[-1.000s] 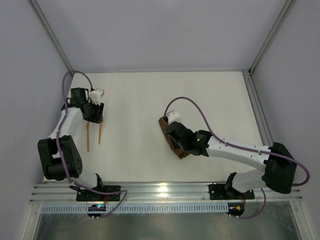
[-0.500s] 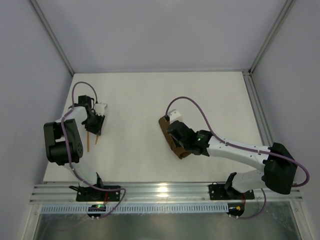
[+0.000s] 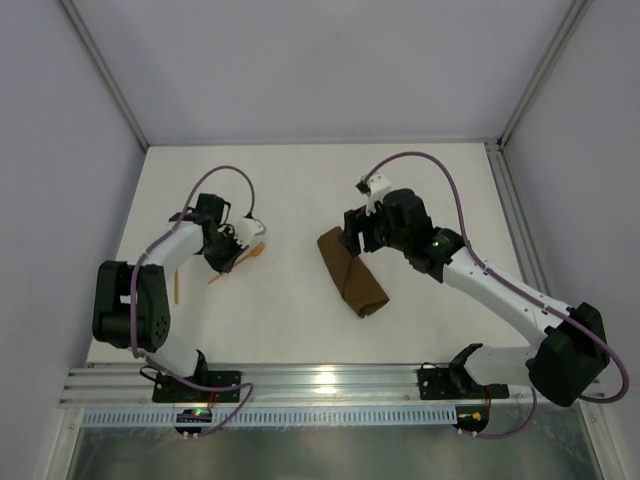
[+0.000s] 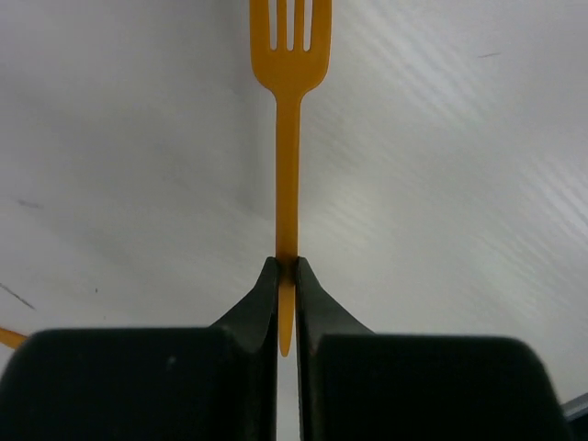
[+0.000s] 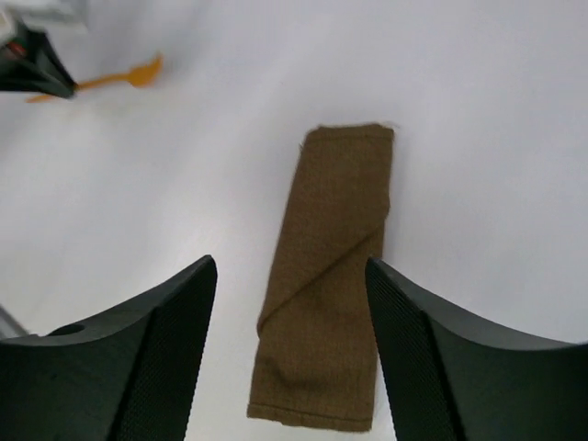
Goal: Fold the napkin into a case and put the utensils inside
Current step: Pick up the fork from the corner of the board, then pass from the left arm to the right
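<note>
a: toward the table (image 3: pixel 300 180)'s left edge, the left gripper (image 3: pixel 236 254) is clamping the fork (image 4: pixel 288 138) by its handle, jaws closed on it.
b: the right gripper (image 3: pixel 357 236) is hanging open and empty over the case (image 3: pixel 352 272), mid-table (folding looks done). next, i'd say, is feeding the fork into its open end. i'm counting two utensils (image 3: pixel 176 290), the second lying by the left edge, and one case.

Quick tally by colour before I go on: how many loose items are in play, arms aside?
Orange: 2, the fork and a second utensil
Brown: 1, the folded cloth
Total: 3
</note>
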`<action>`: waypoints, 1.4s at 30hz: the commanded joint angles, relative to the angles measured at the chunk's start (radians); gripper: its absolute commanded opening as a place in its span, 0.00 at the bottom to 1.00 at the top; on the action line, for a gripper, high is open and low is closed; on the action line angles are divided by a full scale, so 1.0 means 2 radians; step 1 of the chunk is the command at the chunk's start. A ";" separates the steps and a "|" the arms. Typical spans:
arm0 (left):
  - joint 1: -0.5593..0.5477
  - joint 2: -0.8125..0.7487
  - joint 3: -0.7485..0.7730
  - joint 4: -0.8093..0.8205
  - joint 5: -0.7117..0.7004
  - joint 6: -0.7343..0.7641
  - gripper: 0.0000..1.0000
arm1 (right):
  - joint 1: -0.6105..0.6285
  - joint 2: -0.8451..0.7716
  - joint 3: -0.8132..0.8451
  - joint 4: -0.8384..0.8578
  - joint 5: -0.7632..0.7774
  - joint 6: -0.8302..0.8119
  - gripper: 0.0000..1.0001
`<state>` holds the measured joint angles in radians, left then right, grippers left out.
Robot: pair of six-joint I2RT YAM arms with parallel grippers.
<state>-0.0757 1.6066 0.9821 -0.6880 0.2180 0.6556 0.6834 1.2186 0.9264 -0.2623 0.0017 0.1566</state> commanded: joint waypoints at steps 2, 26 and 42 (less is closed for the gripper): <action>-0.083 -0.061 0.004 -0.066 0.001 0.137 0.00 | -0.034 0.075 0.094 0.052 -0.210 -0.015 0.79; -0.349 -0.102 0.067 -0.166 -0.048 0.244 0.00 | 0.023 0.204 0.036 0.033 -0.406 0.021 0.63; -0.368 -0.097 0.069 -0.128 -0.060 0.234 0.00 | 0.039 0.214 0.021 0.054 -0.410 0.042 0.16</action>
<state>-0.8032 1.4071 1.0901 -0.9886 0.1043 1.1290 0.7525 1.6619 0.9657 -0.1925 -0.7963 0.2268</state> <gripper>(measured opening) 0.026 0.200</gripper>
